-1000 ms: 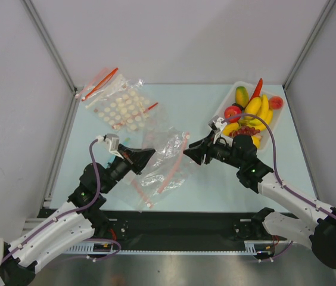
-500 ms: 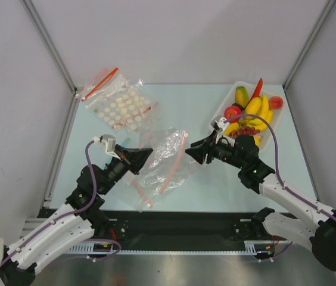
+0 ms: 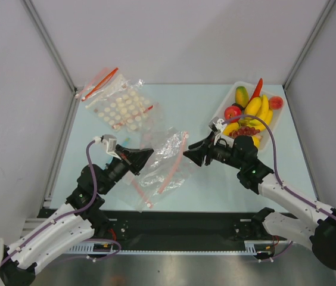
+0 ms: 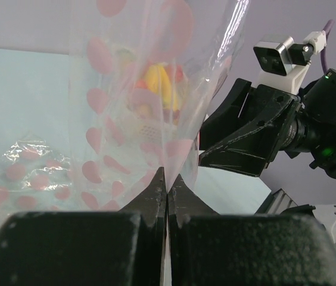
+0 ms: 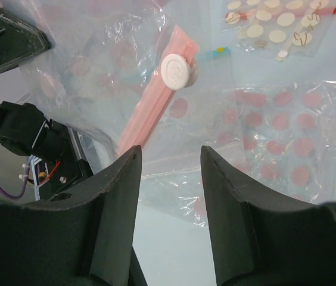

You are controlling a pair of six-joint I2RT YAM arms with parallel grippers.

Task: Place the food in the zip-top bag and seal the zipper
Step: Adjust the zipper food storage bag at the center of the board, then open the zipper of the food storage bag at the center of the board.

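Observation:
The zip-top bag [image 3: 167, 156] is crinkly clear plastic, lifted off the table between the two arms. My left gripper [image 3: 146, 156] is shut on its left edge. In the left wrist view the fingertips [image 4: 167, 176] pinch the film, which rises above them with pink spots. The pink zipper [image 5: 156, 98] carries a white slider [image 5: 175, 70]. My right gripper [image 5: 169, 152] stands open just short of the zipper's end [image 3: 185, 138], with nothing between its fingers. The food [image 3: 250, 113], bananas, chili, apple, grapes and mango, lies in a white tray [image 3: 223, 106] at the back right.
Two white-dotted clear bags [image 3: 123, 107] with red strips lie at the back left. A flat pink-dotted clear bag [image 5: 287, 131] lies on the table beneath the raised bag. Grey walls close in the table on three sides.
Almost nothing: the raised bag's film has shifted slightly, and both grippers stay where they were.

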